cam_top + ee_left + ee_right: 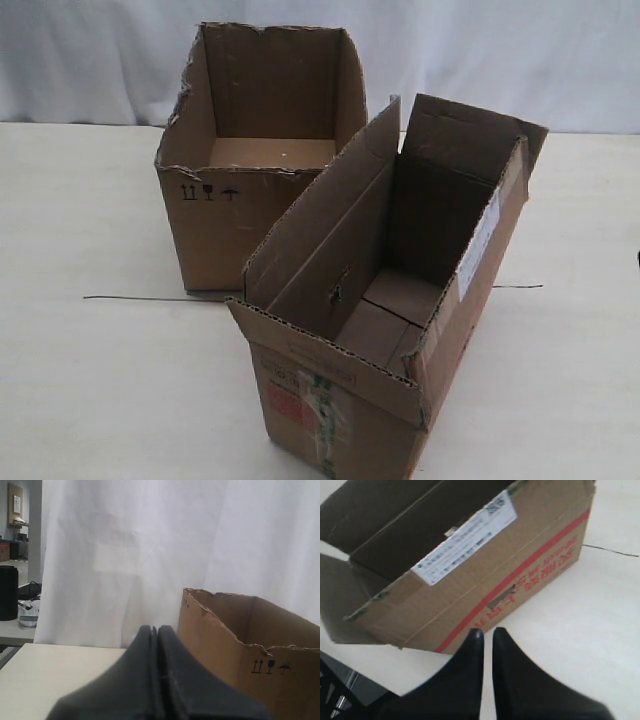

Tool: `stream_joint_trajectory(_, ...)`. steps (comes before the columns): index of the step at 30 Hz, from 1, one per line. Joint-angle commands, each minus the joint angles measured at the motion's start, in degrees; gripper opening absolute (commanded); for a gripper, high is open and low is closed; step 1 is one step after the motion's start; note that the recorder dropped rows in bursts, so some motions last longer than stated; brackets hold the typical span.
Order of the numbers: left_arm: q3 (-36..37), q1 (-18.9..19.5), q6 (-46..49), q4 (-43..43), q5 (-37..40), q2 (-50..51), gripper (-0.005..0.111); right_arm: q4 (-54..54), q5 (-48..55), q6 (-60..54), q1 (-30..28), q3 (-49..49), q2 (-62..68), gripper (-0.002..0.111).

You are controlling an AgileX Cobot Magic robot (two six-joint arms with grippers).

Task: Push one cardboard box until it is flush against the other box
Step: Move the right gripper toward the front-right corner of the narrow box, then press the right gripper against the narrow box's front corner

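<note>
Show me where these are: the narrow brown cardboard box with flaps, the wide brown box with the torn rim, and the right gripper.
narrow brown cardboard box with flaps [385,320]: exterior view, on its inner floor.
wide brown box with torn rim [215,235]: exterior view, on its front wall.
right gripper [487,637]: right wrist view, between the fingertips.

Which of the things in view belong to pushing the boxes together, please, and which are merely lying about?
For the job:
narrow box with flaps
wide box with torn rim
left gripper
right gripper

Lying about:
thin wire on the table
white curtain behind
</note>
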Motion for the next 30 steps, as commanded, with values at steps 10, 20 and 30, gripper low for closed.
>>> stream_joint_trajectory(10,0.2,-0.5,-0.3,0.1,-0.5,-0.2,0.000,6.1,-2.4,-1.5,15.1,12.8,-9.1,0.005)
stream_joint_trajectory(20,0.2,-0.5,-0.3,0.0,-0.5,-0.2,0.000,18.5,-27.4,-15.2,26.4,28.0,-4.8,0.005)
stream_joint_trajectory(30,0.2,-0.5,-0.3,0.0,-0.5,-0.2,0.000,19.2,-57.2,-15.8,45.8,37.5,5.9,0.005)
